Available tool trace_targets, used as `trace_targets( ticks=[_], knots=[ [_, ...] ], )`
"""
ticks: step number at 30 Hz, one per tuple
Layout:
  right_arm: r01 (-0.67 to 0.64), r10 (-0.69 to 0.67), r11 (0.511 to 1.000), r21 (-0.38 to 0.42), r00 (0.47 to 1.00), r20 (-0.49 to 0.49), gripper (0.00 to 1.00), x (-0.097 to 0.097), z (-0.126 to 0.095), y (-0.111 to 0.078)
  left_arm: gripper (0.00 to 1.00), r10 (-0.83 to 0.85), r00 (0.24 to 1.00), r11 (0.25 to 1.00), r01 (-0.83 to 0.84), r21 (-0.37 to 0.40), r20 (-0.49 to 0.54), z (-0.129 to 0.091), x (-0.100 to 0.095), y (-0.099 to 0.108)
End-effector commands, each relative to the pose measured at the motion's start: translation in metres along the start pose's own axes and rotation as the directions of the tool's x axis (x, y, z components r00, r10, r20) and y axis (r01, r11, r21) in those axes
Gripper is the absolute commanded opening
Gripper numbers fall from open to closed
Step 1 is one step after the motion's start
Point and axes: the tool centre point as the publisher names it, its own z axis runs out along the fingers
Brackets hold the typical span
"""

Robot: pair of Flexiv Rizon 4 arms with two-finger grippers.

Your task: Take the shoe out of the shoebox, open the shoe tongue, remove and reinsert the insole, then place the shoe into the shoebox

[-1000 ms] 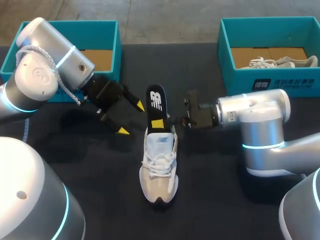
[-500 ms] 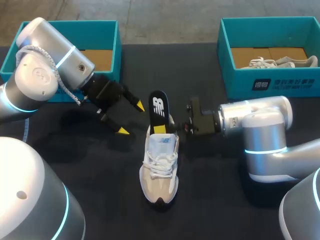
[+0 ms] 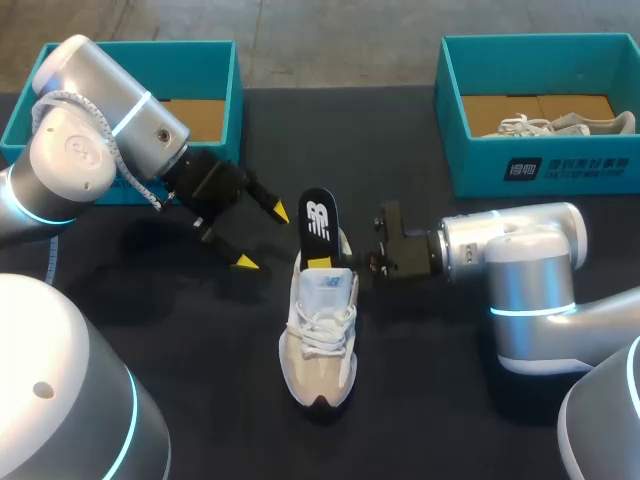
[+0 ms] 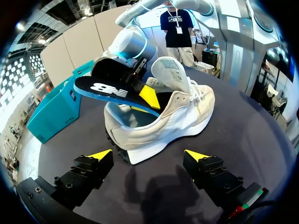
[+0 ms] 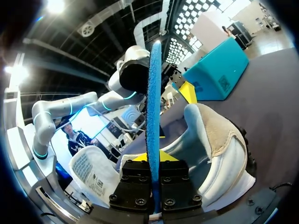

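A beige and white shoe stands on the black table, toe toward the front edge, with its tongue pulled up. My right gripper is shut on a black insole with a blue underside. The insole's front end dips into the shoe's opening and its heel end sticks up and out behind the heel. In the right wrist view the insole stands edge-on between the shut fingers, above the shoe. My left gripper hangs open left of the shoe's heel, holding nothing; the shoe lies just ahead of its gripper.
A teal shoebox with a brown cardboard floor stands at the back left, behind my left arm. A second teal shoebox at the back right holds another pale shoe.
My right gripper has carried the insole toward the table's front and lower, so its front end now sits in the shoe's opening. The left arm has stayed still.
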Motion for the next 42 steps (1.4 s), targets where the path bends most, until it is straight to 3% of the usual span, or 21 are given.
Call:
trace_targets(
  ticks=[1,4,9,28,33,35,42],
  knots=[
    [0.006,-0.006,1.000,-0.004,1.000,0.008,0.03,0.002,0.001,0.002,1.00,0.000,1.000,1.000,0.000,-0.003,-0.001,0.000,0.000,0.000],
    [0.011,-0.011,1.000,-0.006,1.000,0.010,0.19,0.003,0.001,0.005,1.00,0.000,1.000,1.000,0.000,-0.003,-0.001,0.000,0.000,0.000],
    [0.017,-0.017,1.000,-0.006,1.000,0.013,0.24,0.003,0.001,0.009,1.00,0.000,1.000,1.000,0.000,-0.003,-0.001,0.000,0.000,0.000],
    [0.035,-0.035,0.999,-0.007,0.999,0.023,0.18,0.001,0.000,0.022,1.00,0.000,1.000,1.000,0.000,-0.003,-0.001,0.000,0.000,0.000],
    [0.026,-0.026,1.000,-0.006,0.999,0.029,0.11,0.000,0.001,0.024,1.00,0.000,1.000,1.000,0.000,-0.003,-0.001,0.000,0.000,0.000],
    [0.021,-0.021,1.000,-0.006,0.999,0.030,0.00,0.000,0.001,0.024,1.00,0.000,1.000,1.000,0.000,-0.003,-0.001,0.000,0.000,0.000],
    [-0.015,0.016,1.000,-0.014,0.999,0.043,0.00,-0.003,0.001,0.022,1.00,0.000,1.000,1.000,0.000,-0.003,-0.001,0.000,0.000,0.000]
  ],
)
